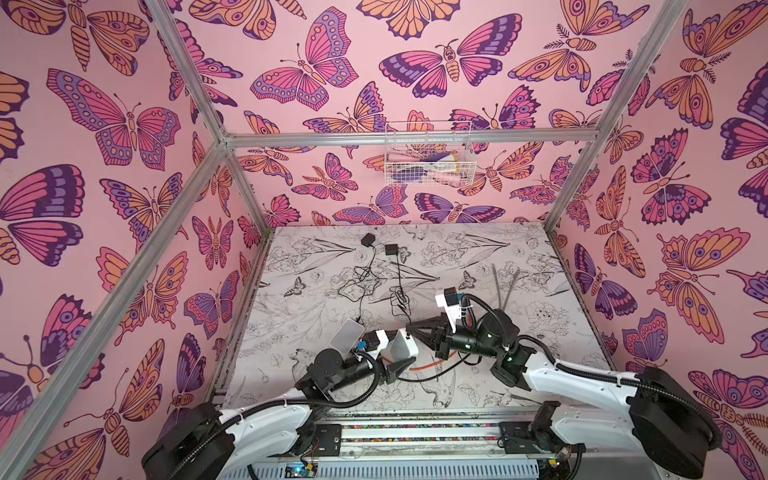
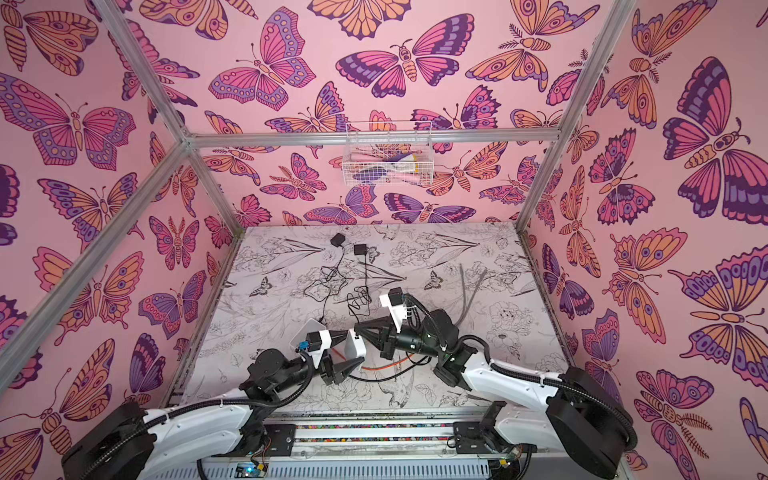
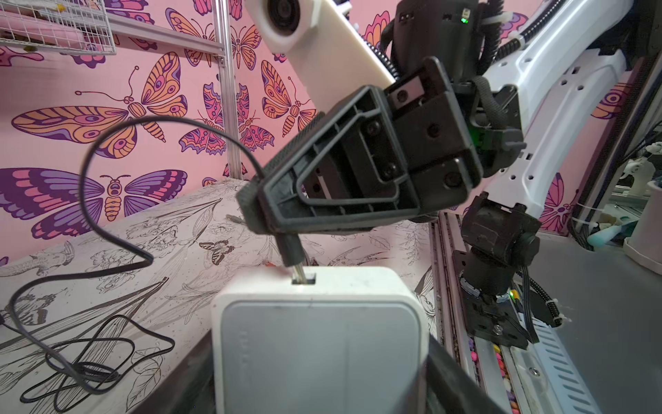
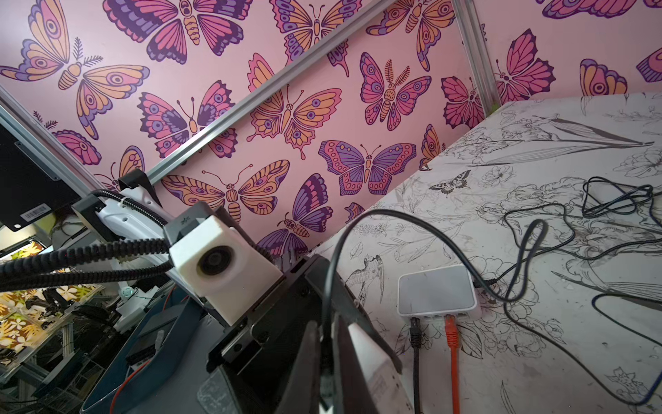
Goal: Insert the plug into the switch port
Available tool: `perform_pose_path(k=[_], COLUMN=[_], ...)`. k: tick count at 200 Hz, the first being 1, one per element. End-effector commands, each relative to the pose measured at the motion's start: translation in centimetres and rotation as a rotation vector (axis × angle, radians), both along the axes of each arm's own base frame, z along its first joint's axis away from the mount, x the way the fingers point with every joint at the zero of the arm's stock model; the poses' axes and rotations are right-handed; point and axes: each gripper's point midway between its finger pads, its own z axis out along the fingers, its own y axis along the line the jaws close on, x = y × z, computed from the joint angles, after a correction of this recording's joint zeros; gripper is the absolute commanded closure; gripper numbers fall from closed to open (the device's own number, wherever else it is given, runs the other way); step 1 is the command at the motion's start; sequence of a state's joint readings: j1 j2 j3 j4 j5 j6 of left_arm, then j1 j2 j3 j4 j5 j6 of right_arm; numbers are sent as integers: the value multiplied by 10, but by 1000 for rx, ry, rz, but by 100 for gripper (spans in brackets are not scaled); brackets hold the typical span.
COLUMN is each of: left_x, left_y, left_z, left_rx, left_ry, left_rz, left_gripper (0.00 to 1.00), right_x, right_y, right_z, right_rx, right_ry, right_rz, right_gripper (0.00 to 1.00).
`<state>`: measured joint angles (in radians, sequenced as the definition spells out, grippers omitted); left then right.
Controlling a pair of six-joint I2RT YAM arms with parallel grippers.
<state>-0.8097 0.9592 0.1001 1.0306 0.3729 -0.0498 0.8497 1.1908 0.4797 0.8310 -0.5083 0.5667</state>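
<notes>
My right gripper [image 3: 263,215] is clamped tight on the black plug [image 3: 291,252], whose metal tip leans into the mouth of the port [image 3: 304,279]; how deep I cannot tell. My left gripper [image 2: 355,349] grips the white switch [image 3: 318,340] by its sides, lifted above the table [image 1: 548,332]. The plug's cable [image 3: 107,236] loops down to a tangle [image 3: 82,362]. Nearby lies a second switch [image 4: 437,290] with a black lead [image 4: 415,358] and an orange lead [image 4: 453,358] plugged in. On the back wall, a wire basket [image 1: 411,178] holds pink, white and purple things I cannot identify.
</notes>
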Motion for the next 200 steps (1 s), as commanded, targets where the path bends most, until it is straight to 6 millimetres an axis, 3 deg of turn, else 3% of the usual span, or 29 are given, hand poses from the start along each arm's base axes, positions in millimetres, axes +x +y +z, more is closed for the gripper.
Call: perform_pose_path(k=[1,51,101,200], left_x=[-3,-1,8,6], left_y=[6,8,15,34], left_z=[36,40,46,61], left_rx=[-105,-121,-147,-199], left_ry=[-97,-96,-70,-107], left_rz=[15,33,92,161], left_gripper=[100,100,100,100], right_x=[-2,-7,-16,-15], right_y=[0,6,16,19], right_z=[-18,-22,-45,-64], right_rx=[-63,-73,-192,-243], right_ry=[22,5,-28,-8], right_rz=[-4,18,14,6], right_gripper=[100,100,100,100])
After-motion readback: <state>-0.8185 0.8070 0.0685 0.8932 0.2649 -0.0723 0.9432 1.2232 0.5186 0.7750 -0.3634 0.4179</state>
